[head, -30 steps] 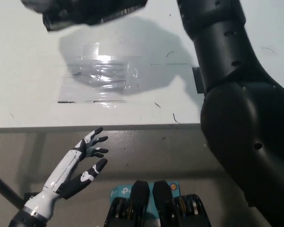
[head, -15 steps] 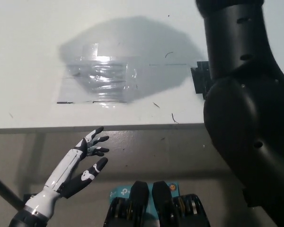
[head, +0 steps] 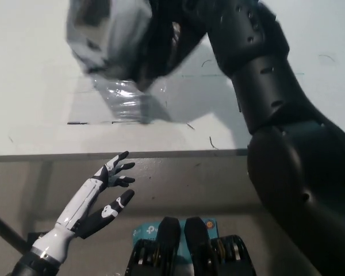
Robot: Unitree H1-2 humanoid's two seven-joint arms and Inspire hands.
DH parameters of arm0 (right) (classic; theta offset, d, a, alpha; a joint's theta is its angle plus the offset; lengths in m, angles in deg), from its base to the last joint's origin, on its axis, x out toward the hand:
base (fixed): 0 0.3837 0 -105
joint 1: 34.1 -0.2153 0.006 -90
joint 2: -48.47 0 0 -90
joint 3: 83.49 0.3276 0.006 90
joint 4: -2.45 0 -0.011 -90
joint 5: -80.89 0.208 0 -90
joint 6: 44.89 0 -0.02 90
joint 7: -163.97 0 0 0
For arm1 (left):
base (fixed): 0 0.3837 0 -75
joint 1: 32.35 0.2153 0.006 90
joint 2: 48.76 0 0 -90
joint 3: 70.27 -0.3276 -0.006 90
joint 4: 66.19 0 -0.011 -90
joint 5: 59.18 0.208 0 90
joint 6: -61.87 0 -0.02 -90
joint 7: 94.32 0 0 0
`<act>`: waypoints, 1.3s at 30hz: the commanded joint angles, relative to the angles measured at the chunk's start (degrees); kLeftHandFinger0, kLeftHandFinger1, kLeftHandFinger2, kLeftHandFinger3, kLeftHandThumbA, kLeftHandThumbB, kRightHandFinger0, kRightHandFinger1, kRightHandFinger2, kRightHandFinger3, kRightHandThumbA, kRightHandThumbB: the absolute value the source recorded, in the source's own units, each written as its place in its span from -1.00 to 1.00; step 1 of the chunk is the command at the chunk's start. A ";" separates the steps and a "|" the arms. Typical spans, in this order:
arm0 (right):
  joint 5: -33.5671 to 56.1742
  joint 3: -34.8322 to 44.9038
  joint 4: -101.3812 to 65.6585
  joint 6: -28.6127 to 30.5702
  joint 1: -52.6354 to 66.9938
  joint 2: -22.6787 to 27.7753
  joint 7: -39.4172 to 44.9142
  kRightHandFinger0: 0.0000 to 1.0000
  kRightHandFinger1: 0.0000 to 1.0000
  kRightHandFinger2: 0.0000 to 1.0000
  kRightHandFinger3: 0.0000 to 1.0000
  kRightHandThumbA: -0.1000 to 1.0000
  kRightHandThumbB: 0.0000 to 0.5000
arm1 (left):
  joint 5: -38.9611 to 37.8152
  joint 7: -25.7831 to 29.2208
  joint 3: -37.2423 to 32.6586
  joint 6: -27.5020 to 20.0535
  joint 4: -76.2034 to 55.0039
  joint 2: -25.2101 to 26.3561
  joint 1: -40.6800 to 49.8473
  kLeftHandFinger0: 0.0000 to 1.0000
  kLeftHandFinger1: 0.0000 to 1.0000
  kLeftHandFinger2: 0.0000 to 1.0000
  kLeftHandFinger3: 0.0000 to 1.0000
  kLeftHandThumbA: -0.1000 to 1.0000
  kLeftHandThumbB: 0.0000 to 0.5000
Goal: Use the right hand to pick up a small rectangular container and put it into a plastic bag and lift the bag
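**Op:** Near side first: left hand (head: pixel 106 195) idle below the table edge (head: pixel 103 156), lower left, fingers spread, holding nothing. Not involved.

**Eng:** And the right?

**Op:** Right arm (head: pixel 264 86) reaches up and across from bottom right. Right hand (head: pixel 161 43) is at the far end over the table, bunched into the plastic bag (head: pixel 106 40). Looks closed on the bag's upper part, but it's dark and blurred, so I can't tell the grip for sure.

**Eng:** Bag position?

**Op:** Upper part gathered and raised at top left, directly left of the hand and touching it. Lower part trails down toward the table, near the tape marks. Long axis runs roughly up-down in frame, tilted.

**Eng:** Container?

**Op:** Can't see it. Dark patch inside the bag near the top could be it; not confirmable.

**Eng:** Call?

**Op:** My read: we're lowering the bag. Right hand's the only one near. Risk is the bag slipping.
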 commanded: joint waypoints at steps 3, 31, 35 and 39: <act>-1.18 -1.59 1.14 3.90 -4.68 -0.33 2.48 -1.00 -0.48 0.22 0.72 -0.89 -0.99 | 0.55 -0.49 -0.44 0.08 -1.68 0.70 -1.25 0.53 0.51 0.77 1.00 0.59 -0.11; -13.04 -11.43 21.33 9.37 5.03 1.69 3.29 -0.65 -0.19 0.62 0.94 -0.41 -0.99 | 0.27 -0.94 -0.33 -0.24 -0.92 0.88 -2.92 0.61 0.52 0.76 1.00 0.59 -0.11; -20.88 -21.51 21.59 7.24 5.95 2.74 6.07 1.00 1.00 1.00 1.00 0.52 -0.10 | -0.06 -1.09 -0.30 0.18 -0.99 0.87 -2.86 0.61 0.53 0.77 1.00 0.59 -0.12; -30.17 -33.75 20.80 10.17 5.31 4.76 6.83 1.00 1.00 1.00 1.00 0.90 0.74 | -0.09 -0.96 -0.11 0.15 -0.75 0.89 -3.12 0.60 0.54 0.78 1.00 0.55 -0.10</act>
